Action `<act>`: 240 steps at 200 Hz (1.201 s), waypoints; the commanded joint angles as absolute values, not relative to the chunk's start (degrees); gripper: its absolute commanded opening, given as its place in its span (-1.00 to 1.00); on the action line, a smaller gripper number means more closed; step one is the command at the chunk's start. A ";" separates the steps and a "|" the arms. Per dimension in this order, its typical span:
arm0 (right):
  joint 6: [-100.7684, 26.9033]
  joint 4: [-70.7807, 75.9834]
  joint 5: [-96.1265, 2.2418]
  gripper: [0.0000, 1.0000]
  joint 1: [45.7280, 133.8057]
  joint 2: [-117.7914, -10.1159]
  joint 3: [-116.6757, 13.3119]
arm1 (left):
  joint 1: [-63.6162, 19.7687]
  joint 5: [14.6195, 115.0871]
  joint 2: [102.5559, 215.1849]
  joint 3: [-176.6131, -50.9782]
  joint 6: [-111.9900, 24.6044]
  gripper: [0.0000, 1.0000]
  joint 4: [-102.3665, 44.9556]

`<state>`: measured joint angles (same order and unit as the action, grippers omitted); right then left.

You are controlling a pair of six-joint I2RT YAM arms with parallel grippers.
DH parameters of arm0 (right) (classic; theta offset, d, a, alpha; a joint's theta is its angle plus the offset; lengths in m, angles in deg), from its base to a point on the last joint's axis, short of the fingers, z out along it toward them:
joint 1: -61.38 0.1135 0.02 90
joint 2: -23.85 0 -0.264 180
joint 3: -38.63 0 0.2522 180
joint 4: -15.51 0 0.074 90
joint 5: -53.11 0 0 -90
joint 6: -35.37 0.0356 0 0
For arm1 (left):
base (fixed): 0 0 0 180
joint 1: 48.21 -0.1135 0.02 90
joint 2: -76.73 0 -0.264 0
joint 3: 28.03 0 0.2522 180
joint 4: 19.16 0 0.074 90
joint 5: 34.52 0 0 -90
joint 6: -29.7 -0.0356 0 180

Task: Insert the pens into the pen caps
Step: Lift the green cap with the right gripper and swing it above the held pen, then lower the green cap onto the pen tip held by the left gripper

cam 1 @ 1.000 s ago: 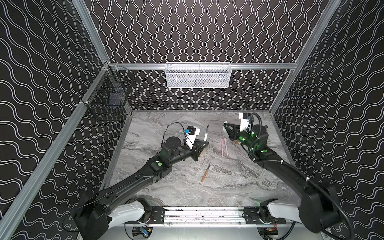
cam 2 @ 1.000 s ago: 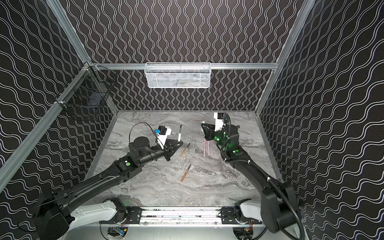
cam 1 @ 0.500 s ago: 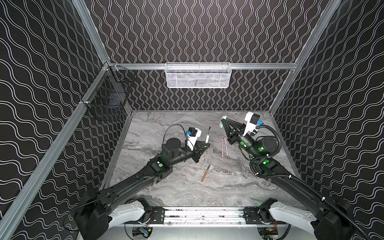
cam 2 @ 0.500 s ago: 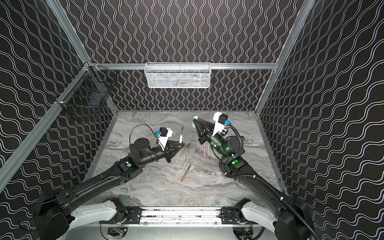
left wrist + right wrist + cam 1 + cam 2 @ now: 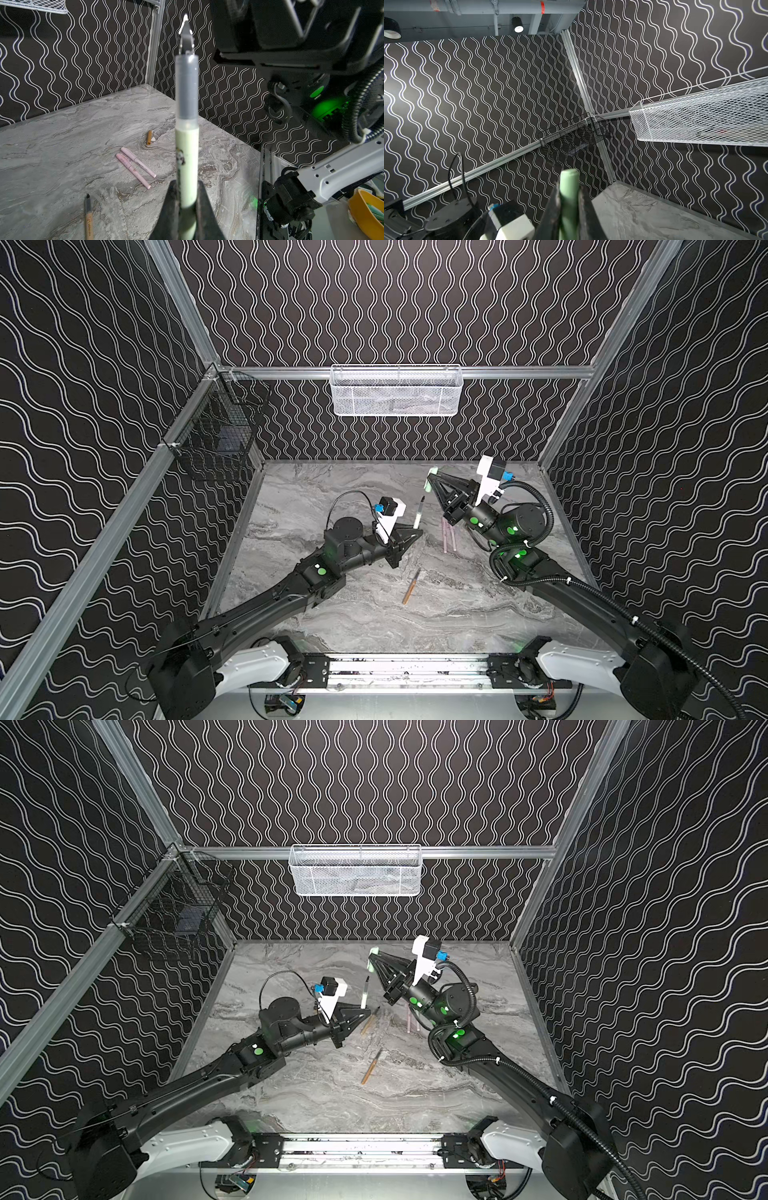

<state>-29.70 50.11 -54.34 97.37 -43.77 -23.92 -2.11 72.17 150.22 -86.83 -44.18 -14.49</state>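
Cut off and covered
The green pen (image 5: 187, 162) is hidden at its base inside the left gripper (image 5: 187, 184); a tan pen (image 5: 89, 220) runs off the picture's edge; the green cap (image 5: 569, 180) is half buried in the right gripper (image 5: 568, 188).

A pale green pen (image 5: 187, 158) is being held by the left tool (image 5: 187, 184); two pink pens (image 5: 133, 170) and a tan cap (image 5: 149, 137) are being carried by the table (image 5: 52, 135).
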 commanded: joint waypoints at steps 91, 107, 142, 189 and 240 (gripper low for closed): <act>-26.24 52.35 -54.12 -0.85 99.53 -43.75 -21.88 | -1.93 71.52 148.95 -87.23 -45.39 -1.00 -13.19; -26.18 52.59 -53.70 -0.86 99.57 -43.83 -21.64 | -1.94 71.44 148.87 -87.14 -45.36 -1.00 -13.06; -27.00 53.96 -52.06 -0.86 99.55 -43.70 -21.69 | -1.89 71.83 149.21 -87.27 -45.27 -1.00 -13.07; -28.63 53.46 -51.48 -0.87 99.57 -43.39 -23.63 | -1.52 72.10 149.75 -87.26 -45.01 -1.00 -12.93; -28.74 52.20 -52.01 -0.87 99.55 -43.28 -23.14 | -1.37 71.65 149.18 -87.27 -45.51 -1.00 -13.23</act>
<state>-28.59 51.77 -51.98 99.54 -43.61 -23.03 -1.43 71.78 149.43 -86.83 -44.20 -14.99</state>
